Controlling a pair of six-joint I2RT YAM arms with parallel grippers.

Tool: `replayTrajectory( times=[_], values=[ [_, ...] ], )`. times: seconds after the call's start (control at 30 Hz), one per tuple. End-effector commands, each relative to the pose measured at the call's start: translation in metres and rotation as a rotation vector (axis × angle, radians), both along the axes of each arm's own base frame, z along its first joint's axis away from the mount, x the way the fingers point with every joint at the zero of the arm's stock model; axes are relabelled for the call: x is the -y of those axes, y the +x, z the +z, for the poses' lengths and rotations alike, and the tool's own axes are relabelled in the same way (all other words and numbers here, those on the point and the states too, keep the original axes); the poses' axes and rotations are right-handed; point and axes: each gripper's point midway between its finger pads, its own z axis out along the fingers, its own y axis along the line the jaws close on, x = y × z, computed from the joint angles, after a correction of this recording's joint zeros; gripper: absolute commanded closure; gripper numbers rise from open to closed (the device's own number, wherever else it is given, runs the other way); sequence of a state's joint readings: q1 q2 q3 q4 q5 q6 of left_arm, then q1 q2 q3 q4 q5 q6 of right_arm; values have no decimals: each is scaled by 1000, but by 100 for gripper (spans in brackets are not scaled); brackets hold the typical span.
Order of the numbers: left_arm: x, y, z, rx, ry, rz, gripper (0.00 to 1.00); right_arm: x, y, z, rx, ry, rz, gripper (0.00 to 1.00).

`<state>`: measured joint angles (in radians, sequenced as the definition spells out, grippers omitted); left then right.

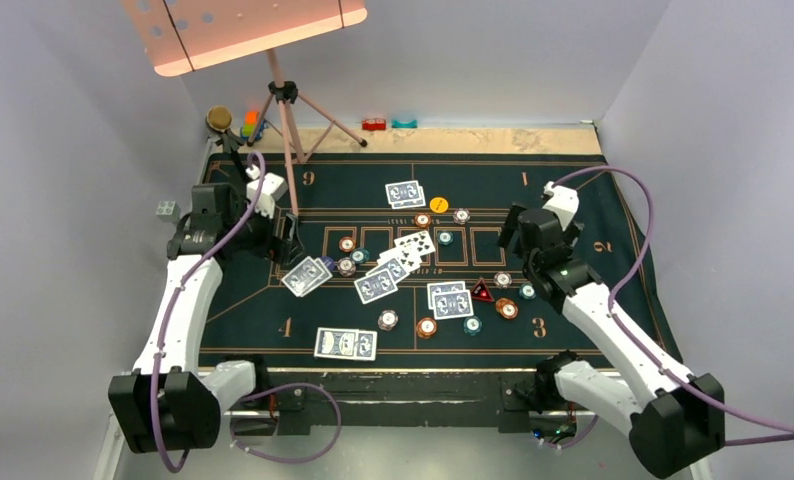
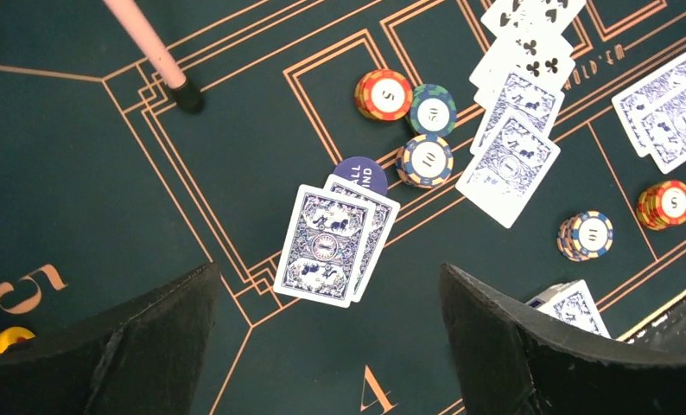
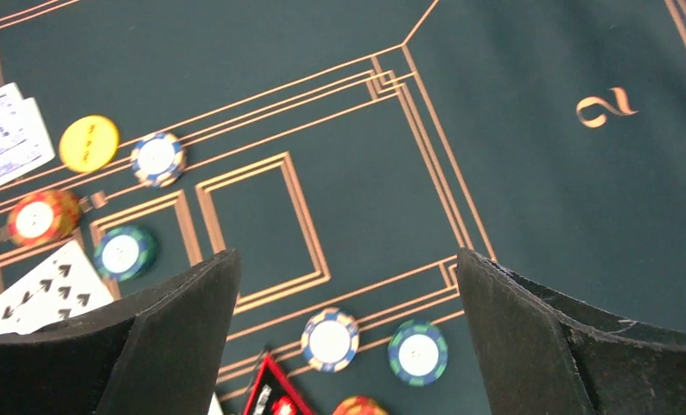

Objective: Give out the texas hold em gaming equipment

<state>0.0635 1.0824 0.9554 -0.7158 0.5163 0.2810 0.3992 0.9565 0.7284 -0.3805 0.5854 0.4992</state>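
Both grippers hung spread and empty, the left gripper (image 2: 327, 281) above 2 glossy face-down cards (image 2: 327, 246) fanned over a flat blue disc (image 2: 363, 173) between marks 5 and 4, the right gripper (image 3: 348, 259) over bare felt-like mat (image 3: 530, 173) by mark 2. That seat lacked cards, likely the next delivery; thick round stripe-edged chips (image 2: 426, 160) and a red triangular marker (image 3: 269, 393) sat clustered mid-mat.

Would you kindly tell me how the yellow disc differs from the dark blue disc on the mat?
The yellow disc is bright yellow with small dark marks; the dark blue disc carries white lettering. The yellow disc lies fully uncovered, while the dark blue disc is partly tucked under a face-down card pair. Both are flat, round, and lie on the mat.
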Motion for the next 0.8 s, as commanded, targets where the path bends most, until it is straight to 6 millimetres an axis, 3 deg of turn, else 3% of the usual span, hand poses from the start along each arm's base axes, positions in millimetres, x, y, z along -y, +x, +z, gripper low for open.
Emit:
replayTrajectory(
  times=[0.0,0.17,0.3,0.6,0.77],
  values=[
    [-5,23,-1,85,-47,81,0,28,39,24,192,-85,-91,2],
    [-14,37,-21,116,-33,141,0,53,68,-2,154,-21,-113,1],
    [-26,47,-34,111,-5,215,0,65,78,-8,146,-52,-138,1],
    [-26,57,-41,127,-41,255,0,79,71,1,239,-100,-190,1],
    [-29,66,-50,172,-34,269,0,75,79,21,391,-158,-120,1]
  ],
)
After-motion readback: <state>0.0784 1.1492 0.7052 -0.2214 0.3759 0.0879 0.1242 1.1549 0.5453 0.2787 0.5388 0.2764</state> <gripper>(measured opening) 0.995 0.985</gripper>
